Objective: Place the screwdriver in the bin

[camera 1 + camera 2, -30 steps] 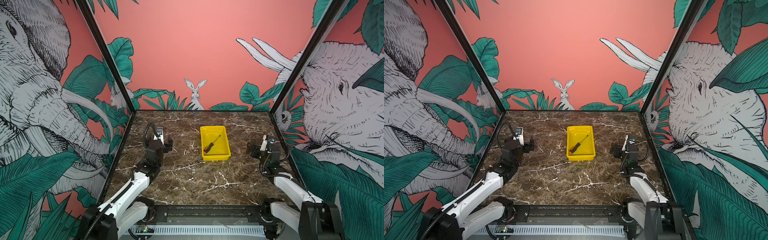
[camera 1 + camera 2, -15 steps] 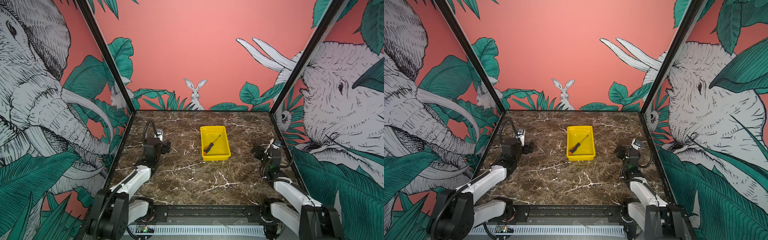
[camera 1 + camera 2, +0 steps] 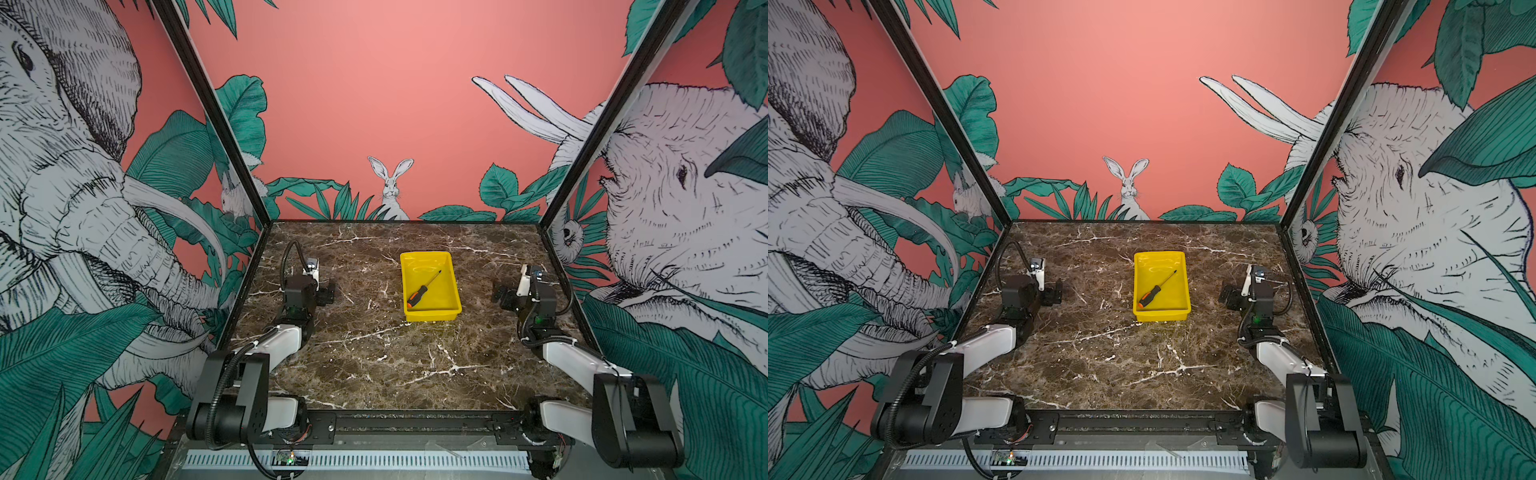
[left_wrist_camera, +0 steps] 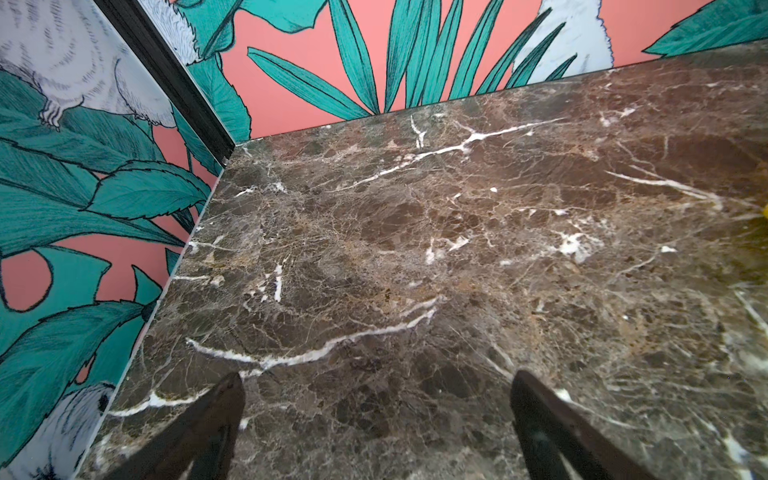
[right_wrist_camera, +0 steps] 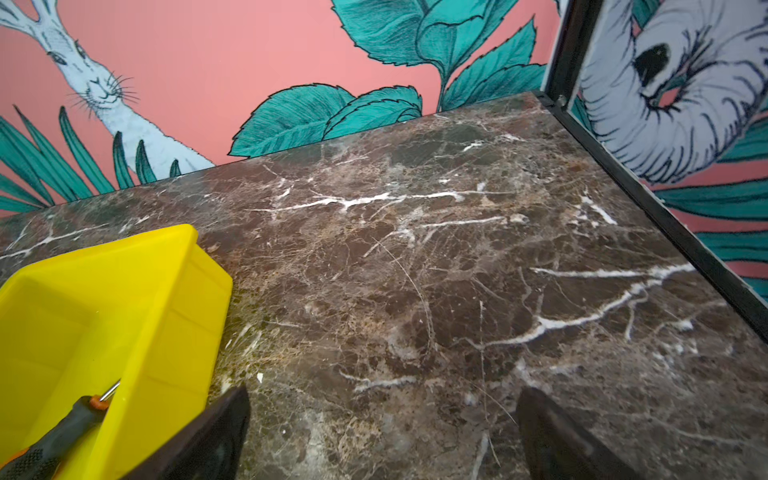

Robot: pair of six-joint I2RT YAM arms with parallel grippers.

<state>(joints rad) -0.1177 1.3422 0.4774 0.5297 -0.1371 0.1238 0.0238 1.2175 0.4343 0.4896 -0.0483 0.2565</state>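
In the middle of both top views, slightly toward the back wall, the bin (image 3: 432,316) sits on the marble table (image 3: 374,357). The screwdriver (image 3: 423,290) lies inside it on a diagonal, its black and orange handle toward the bin's lower left corner and its thin shaft pointing to the upper right. At the left of the frame the left gripper (image 3: 328,293) hangs low over the table, well apart from the bin. In the left wrist view its two dark fingers (image 4: 216,419) are spread wide at the bottom of the frame, with only bare marble between them, so it grasps nothing. At the right of the frame the right gripper (image 3: 500,295) is also low over the table, apart from the bin with a strip of marble between. In the right wrist view its fingers (image 5: 216,432) are likewise spread wide over bare table and hold nothing. The yellow bin fills the lower left of that frame, and the screwdriver's handle shows in its bottom left corner, with a short bit of shaft showing just past the orange collar.
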